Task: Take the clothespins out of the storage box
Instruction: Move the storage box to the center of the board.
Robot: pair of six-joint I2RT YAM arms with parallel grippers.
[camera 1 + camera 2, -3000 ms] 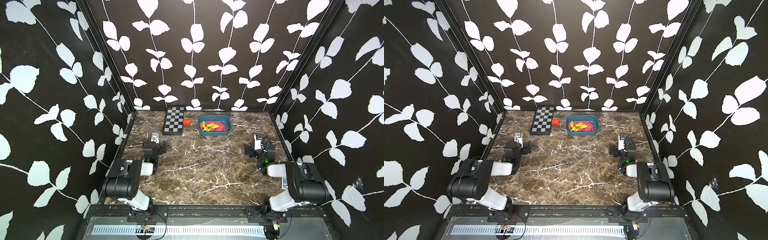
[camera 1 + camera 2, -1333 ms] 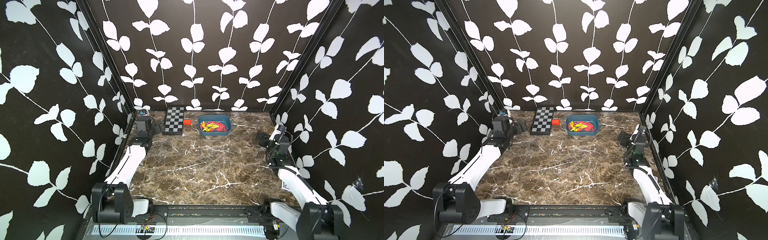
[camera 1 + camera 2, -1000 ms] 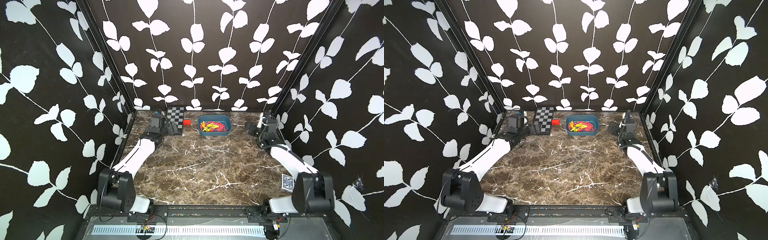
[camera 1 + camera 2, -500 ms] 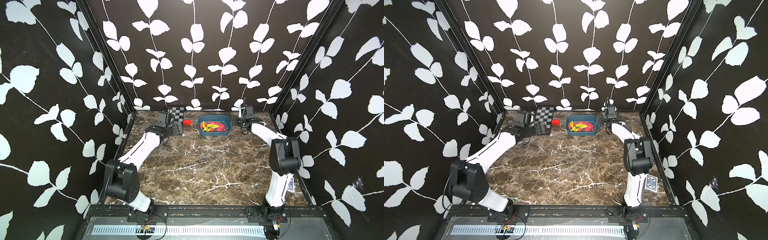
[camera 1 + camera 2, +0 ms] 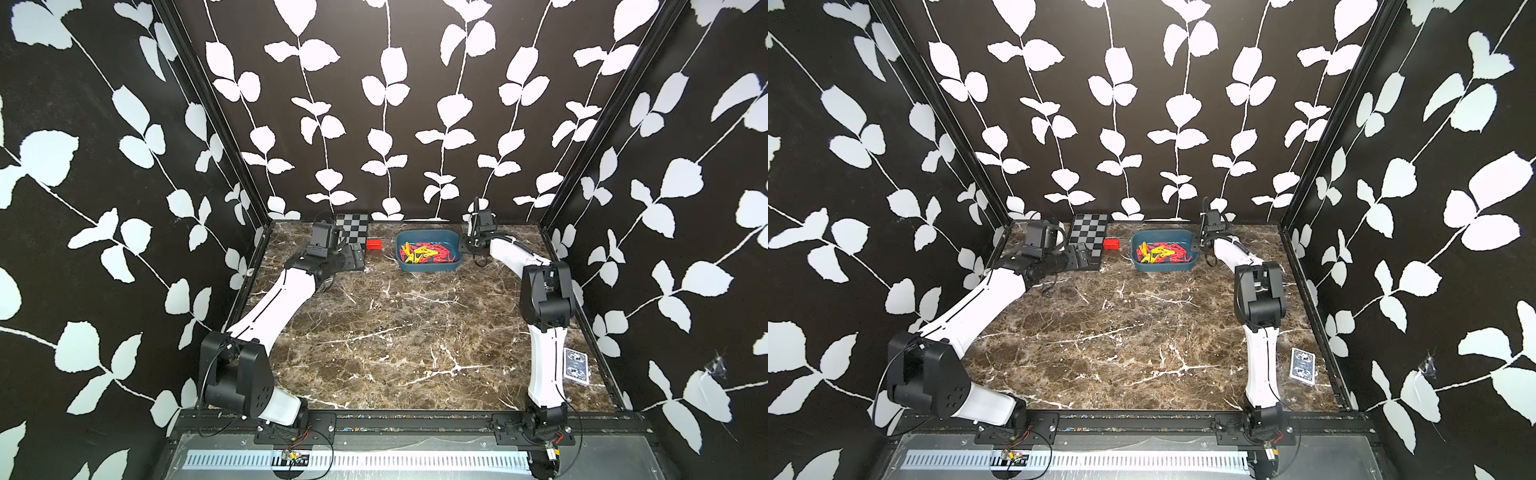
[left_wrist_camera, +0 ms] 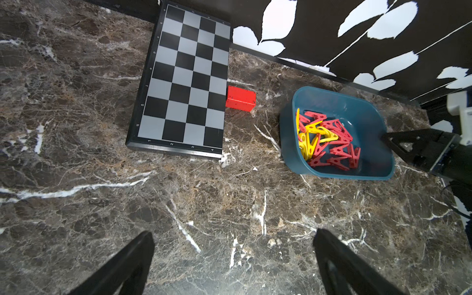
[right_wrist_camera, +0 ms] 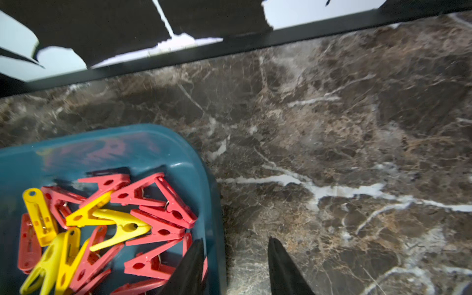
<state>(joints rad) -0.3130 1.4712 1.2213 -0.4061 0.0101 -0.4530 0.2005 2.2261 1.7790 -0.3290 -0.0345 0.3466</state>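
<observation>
the right gripper stood half-wide across the end wall of the storage box, 1 jaw inside among the clothespins and the other outside over the marble tabletop. that straddle looked like a bid for the wall itself, probably to tip or drag the box and spill the pile at once rather than lift pegs 1 by 1. a gap showed between the outer jaw and the wall, so nothing was clamped yet. the pegs, red with a few yellow, lay heaped just beside the inner jaw. whether the nearest red 1 touched it, i could not tell.

the left gripper hung wide and empty above bare marble, likely kept clear. the box lay ahead of it toward the right gripper, well apart. the chessboard and red block lay ahead on its other side.
</observation>
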